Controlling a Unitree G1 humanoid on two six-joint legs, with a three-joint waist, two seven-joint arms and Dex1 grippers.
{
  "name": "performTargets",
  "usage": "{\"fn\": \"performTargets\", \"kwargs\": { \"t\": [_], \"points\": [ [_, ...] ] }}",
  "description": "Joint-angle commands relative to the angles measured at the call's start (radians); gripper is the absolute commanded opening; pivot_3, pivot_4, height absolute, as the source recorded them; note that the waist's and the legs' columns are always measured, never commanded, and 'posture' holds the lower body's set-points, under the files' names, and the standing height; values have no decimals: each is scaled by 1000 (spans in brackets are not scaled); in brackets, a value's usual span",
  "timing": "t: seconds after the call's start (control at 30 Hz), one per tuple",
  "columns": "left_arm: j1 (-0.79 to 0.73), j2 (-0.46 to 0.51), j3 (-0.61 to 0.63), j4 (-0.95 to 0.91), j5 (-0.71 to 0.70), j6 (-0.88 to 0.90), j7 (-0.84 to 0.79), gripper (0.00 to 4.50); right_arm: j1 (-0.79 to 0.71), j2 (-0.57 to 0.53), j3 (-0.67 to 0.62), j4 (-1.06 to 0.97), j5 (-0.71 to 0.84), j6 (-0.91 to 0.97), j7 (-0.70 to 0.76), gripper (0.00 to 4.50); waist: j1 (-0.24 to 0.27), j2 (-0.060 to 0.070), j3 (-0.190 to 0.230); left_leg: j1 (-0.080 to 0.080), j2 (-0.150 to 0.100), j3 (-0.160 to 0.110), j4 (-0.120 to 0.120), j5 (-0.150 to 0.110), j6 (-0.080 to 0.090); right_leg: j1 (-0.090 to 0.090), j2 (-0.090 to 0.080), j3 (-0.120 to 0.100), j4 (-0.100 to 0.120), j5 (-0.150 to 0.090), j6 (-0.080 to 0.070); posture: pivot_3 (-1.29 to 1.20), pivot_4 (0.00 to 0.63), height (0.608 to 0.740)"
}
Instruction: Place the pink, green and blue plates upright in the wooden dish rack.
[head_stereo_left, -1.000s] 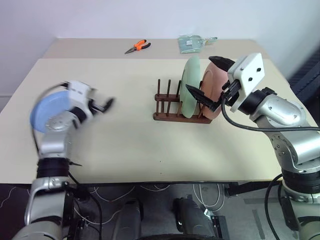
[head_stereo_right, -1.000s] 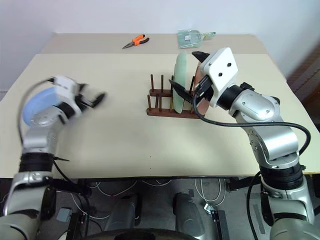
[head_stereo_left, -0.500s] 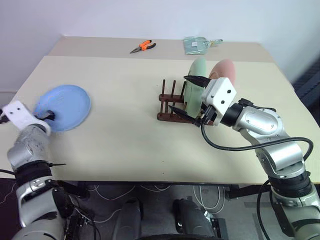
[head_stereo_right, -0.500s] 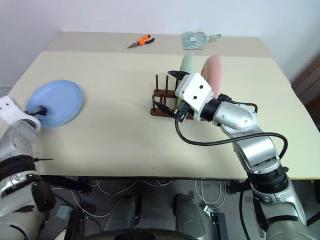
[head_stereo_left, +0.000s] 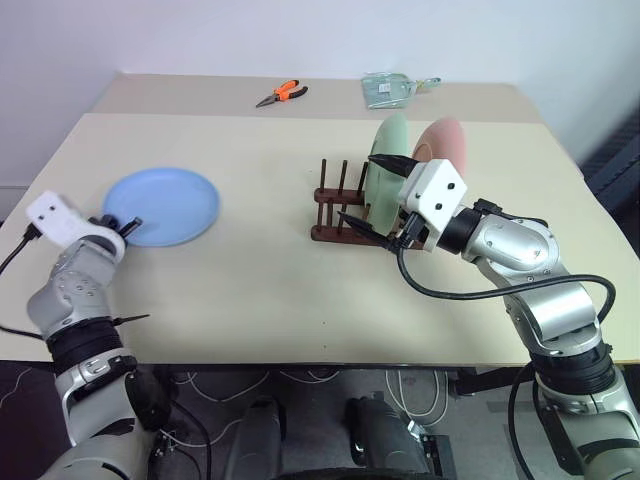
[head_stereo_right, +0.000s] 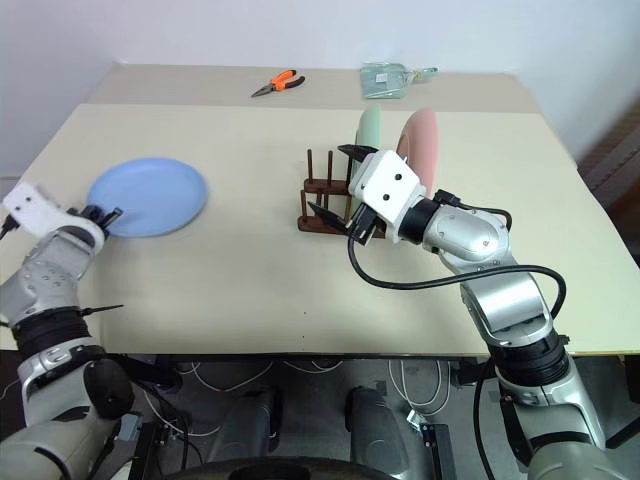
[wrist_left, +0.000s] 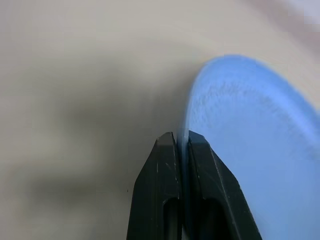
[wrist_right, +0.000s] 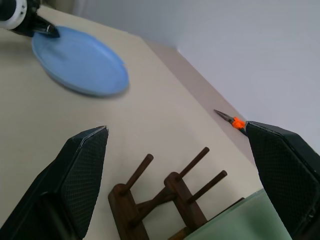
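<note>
Left wrist view gives the key fact: the left gripper (wrist_left: 183, 145) has its two black fingers pinched on the near rim of the round, matte light blue plate (head_stereo_left: 162, 206), with the rim's thin edge sandwiched between the pads. From the head views that plate sits low over the left side of the beige table (head_stereo_left: 250, 280), well apart from the small dark brown wooden dish rack (head_stereo_left: 345, 215); whether it rests on the table or is just lifted I cannot tell.

The mint green plate (head_stereo_left: 388, 170) and the pale pink plate (head_stereo_left: 445, 150) already stand upright in the rack's right-hand slots, so the blue one is the last to go — and the free pegs are on the rack's left end. The right gripper (head_stereo_right: 341, 182) hangs with its jaws spread wide and nothing between them, just in front of the green plate.

For the carry, a rim pinch on a flat disc is a weak hold, so the lift should be slow, with the plate rolled to vertical before it nears the pegs. I judge it wise to approach from the rack's open left side, edge down between two peg pairs, and release only once the rim is seated on the base rails. The right arm would best back off — its fingers crowd the slots, and a bump could topple the green plate.
</note>
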Motion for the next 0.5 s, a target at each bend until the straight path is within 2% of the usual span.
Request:
{"fn": "performTargets", "kwargs": {
  "t": [0.03, 0.2, 0.43, 0.5],
  "points": [
    [-101, 11, -89, -142, -25, -104, -116, 35, -42, -5, 71, -49, -104, -66, 9, 4500, -2, -1, 0, 0, 0, 0, 0, 0, 0, 0, 0, 0, 0, 0, 0, 0, 150, 732],
    [-229, -3, -257, -260, -45, -88, -258, 35, -196, 54, 229, 96, -368, -176, -55, 4500, -12, -1, 1, 0, 0, 1, -1, 1, -1, -1, 0, 0, 0, 1, 0, 0, 150, 732],
    [-248, -54, -331, -367, -81, -63, -269, 35, -338, 97, 308, 323, -608, -332, -125, 4500, -10, 0, 1, 0, 0, 1, -2, 1, -1, -2, 1, 1, 1, 1, 1, 0, 150, 732],
    [-241, -57, -336, -379, -84, -59, -267, 0, -338, 105, 307, 343, -627, -360, -119, 3924, -9, 0, 1, 0, 0, 0, -2, 1, -1, -2, 1, 1, 1, 1, 1, 0, 150, 732]
  ]
}}
